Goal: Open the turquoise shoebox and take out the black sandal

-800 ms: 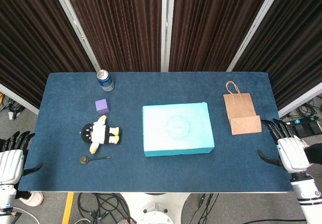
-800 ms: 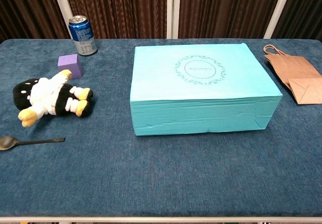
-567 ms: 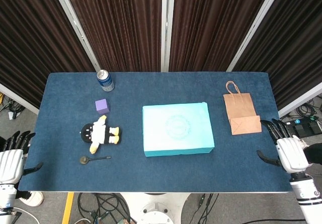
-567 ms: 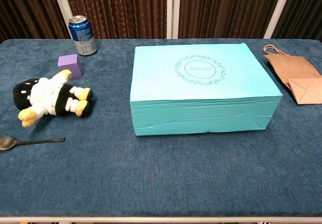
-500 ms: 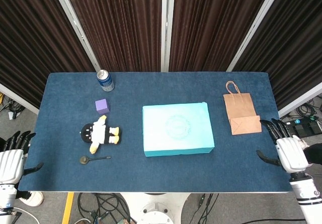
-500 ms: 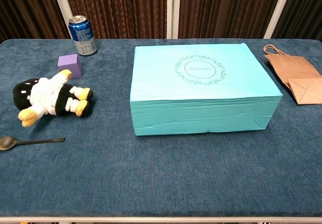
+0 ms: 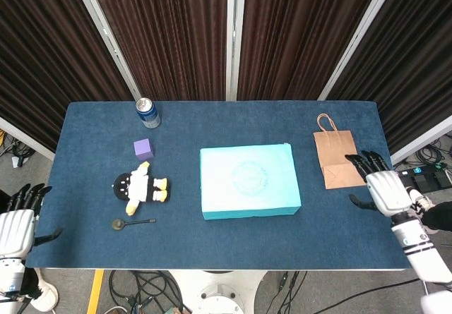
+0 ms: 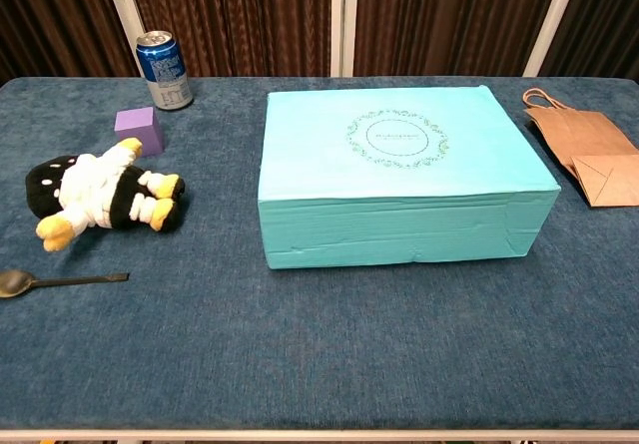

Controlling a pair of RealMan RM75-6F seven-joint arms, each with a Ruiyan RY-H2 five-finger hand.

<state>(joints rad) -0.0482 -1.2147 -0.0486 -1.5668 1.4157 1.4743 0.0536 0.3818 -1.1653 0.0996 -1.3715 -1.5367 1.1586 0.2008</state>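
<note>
Sitting shut at frame centre, the turquoise shoebox (image 7: 248, 180) hides any sandal.
Right hand (image 7: 385, 189), fingers spread and empty, hovers at right; left hand (image 7: 15, 226), likewise empty, lower left.

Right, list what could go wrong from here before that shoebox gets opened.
The right hand hovers open beside the brown paper bag; sweeping toward the turquoise shoebox could drag the bag along. The lid looks fully seated, so lifting with one hand may tip or slide the whole box. The left hand sits off the table edge, too far to steady it.
</note>
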